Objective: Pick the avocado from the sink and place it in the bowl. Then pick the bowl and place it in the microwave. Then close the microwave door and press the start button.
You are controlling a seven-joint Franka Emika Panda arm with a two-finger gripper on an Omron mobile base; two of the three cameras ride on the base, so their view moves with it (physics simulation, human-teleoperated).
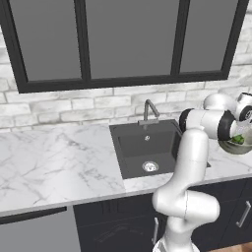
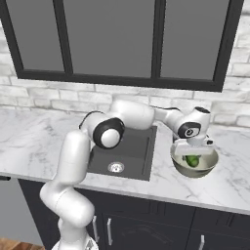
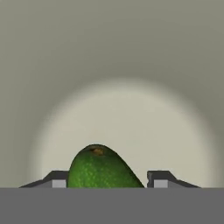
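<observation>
Rendered light is even and soft, without glare. The bowl [image 3: 122, 87] interior shows a pale central patch darkening outward. Edges slightly soft.

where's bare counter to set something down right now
The broad marble counter left of the sink is bare up to the brick wall. A narrower bare strip runs along the front edge. Right of the sink is crowded: the bowl with the avocado and the gripper above it.

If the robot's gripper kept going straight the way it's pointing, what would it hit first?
Most likely the avocado, which sits between the jaws of the gripper inside the bowl. Just behind it comes the bowl's pale floor.
</observation>
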